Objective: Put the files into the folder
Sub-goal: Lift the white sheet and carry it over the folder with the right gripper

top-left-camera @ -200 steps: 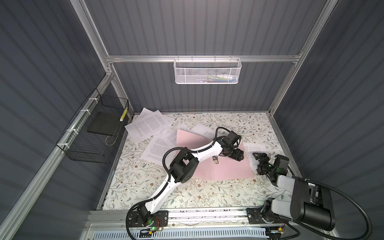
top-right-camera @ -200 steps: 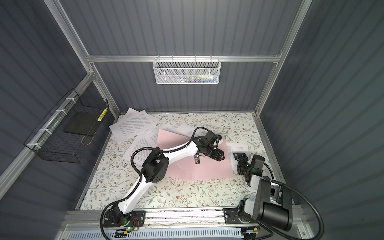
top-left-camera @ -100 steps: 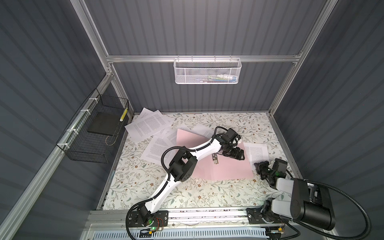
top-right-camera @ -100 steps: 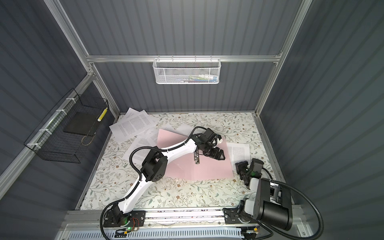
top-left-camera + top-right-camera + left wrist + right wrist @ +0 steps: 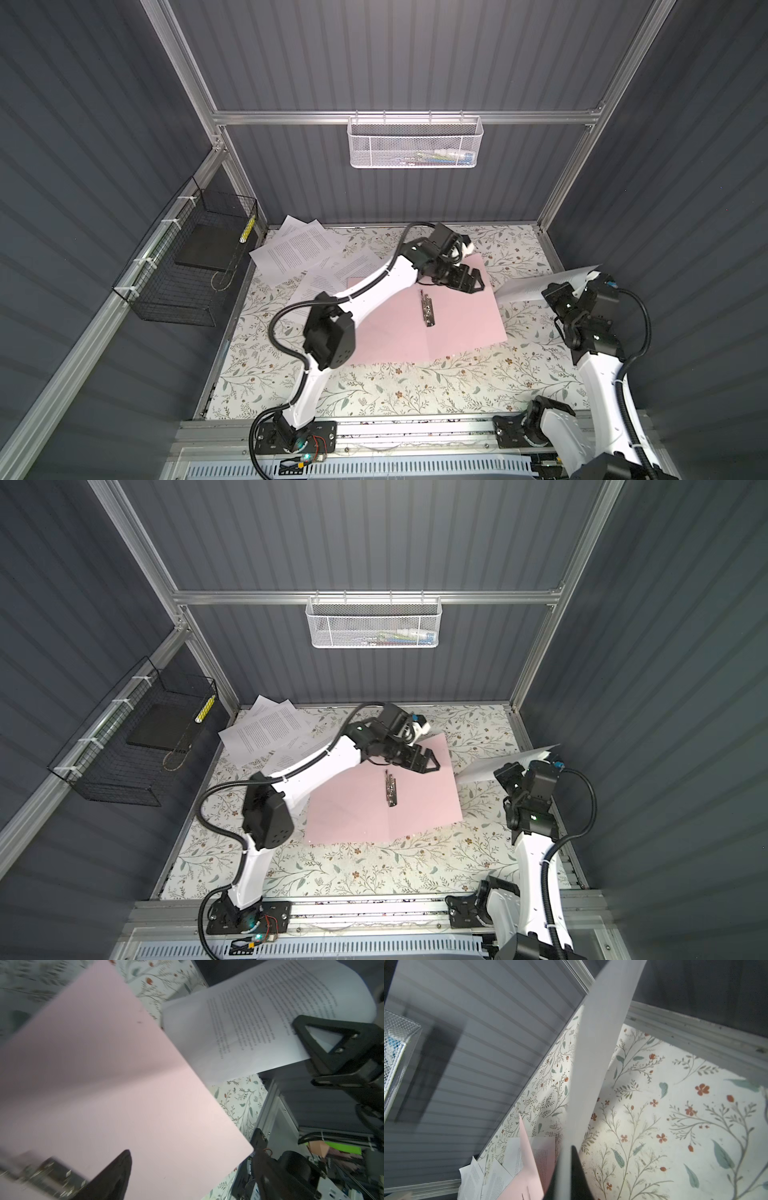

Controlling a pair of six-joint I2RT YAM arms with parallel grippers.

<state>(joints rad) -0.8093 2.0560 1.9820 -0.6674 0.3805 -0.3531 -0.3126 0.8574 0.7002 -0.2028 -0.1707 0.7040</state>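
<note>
Thin white printed paper sheet (image 5: 523, 287) is now up off the floral mat (image 5: 415, 386), clamped in my right gripper (image 5: 559, 293) just beside the open pale pink card folder (image 5: 457, 332); left gripper (image 5: 469, 283) now gapes empty over it, so insertion looks next.

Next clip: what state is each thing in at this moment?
folder: open, right cover partly raised off the table
held sheet: lifted, curved
loose sheets: scattered flat near the back wall
left gripper: open, over the folder
right gripper: shut on the held sheet
</note>
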